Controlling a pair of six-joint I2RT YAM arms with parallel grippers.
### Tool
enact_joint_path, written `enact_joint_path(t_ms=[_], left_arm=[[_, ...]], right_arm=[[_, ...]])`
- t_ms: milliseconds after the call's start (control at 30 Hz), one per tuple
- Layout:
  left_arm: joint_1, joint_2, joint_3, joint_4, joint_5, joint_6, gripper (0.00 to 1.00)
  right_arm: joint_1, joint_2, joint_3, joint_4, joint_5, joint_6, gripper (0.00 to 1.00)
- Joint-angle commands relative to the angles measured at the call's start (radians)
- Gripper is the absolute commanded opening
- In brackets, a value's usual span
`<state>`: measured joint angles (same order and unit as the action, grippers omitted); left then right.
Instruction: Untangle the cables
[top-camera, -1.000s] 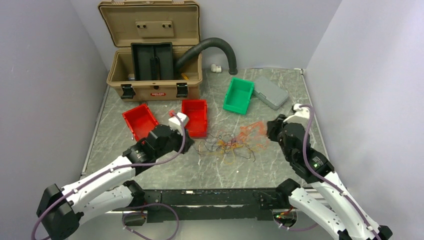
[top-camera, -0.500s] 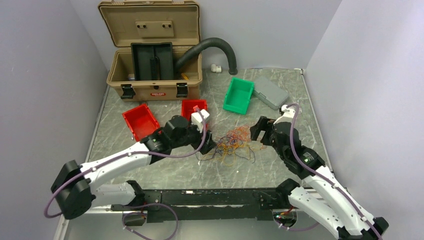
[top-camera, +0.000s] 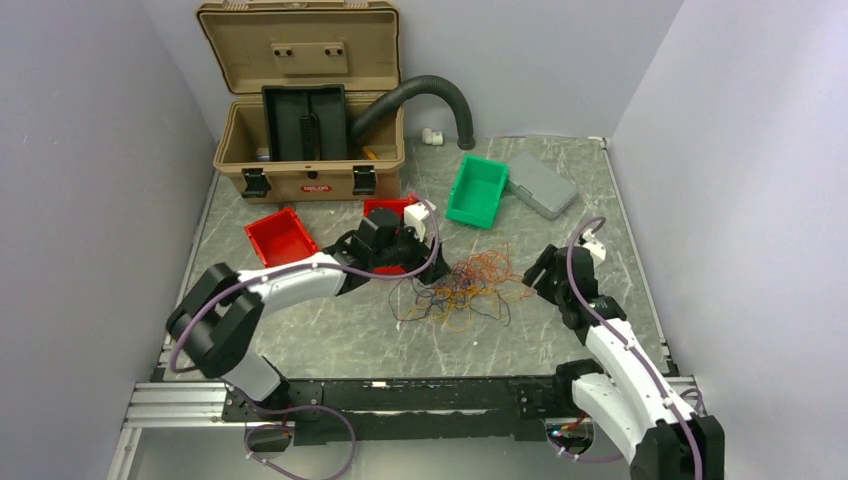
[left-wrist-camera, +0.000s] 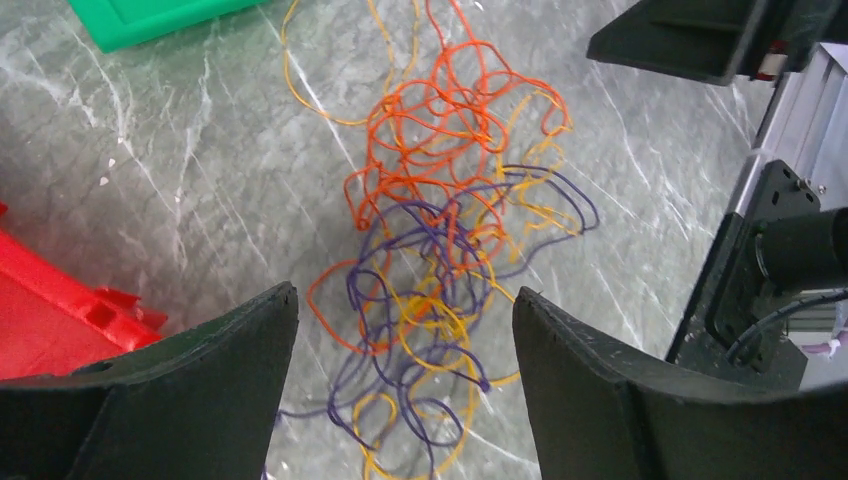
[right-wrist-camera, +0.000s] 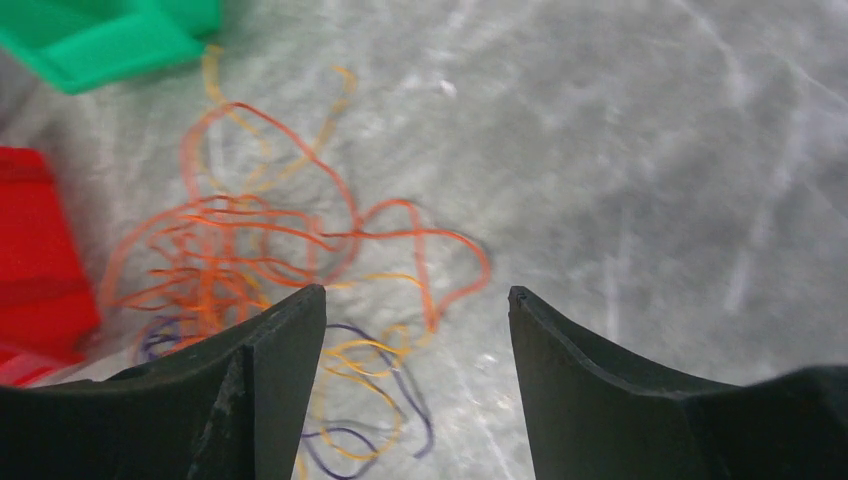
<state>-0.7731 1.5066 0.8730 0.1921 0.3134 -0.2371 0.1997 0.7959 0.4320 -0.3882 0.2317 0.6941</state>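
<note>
Cables (left-wrist-camera: 440, 250) lie tangled on the tabletop (top-camera: 330, 330) between left end effector (left-wrist-camera: 402, 300) and right end effector (right-wrist-camera: 417, 292), both released, jaws apart.

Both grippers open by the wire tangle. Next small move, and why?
Probably lower the left gripper and pinch the purple strands below it. Its jaws are open and empty above the cables, which lie in one knot; the right gripper, also open, faces the orange loops to pull against.

My matt black plastic fingers (left-wrist-camera: 180, 390) over thin, smooth-sheathed cables (left-wrist-camera: 432, 300) on a polished marble-look table (left-wrist-camera: 650, 200); red bin (left-wrist-camera: 40, 320) of glossy plastic
</note>
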Motion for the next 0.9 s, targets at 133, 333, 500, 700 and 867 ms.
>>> enact_joint_path(t_ms=[133,333,500,700,867], left_arm=[[0.022,0.205,0.196,0.169,0.187,-0.062,0.78],[0.009,0.295,0.286,0.131,0.199,-0.056,0.76],[-0.018,0.364,0.357,0.061,0.171,-0.029,0.70],[-0.023,0.466,0.434,0.011,0.150,-0.037,0.60],[-0.027,0.525,0.466,0.011,0.180,-0.064,0.45]], right_arm=[[-0.042,0.163,0.114,0.309,-0.269,-0.027,0.70],[-0.041,0.300,0.159,0.439,-0.328,0.020,0.68],[-0.042,0.461,0.216,0.473,-0.374,0.040,0.62],[-0.042,0.567,0.226,0.528,-0.361,0.078,0.30],[-0.044,0.540,0.253,0.481,-0.305,0.064,0.09]])
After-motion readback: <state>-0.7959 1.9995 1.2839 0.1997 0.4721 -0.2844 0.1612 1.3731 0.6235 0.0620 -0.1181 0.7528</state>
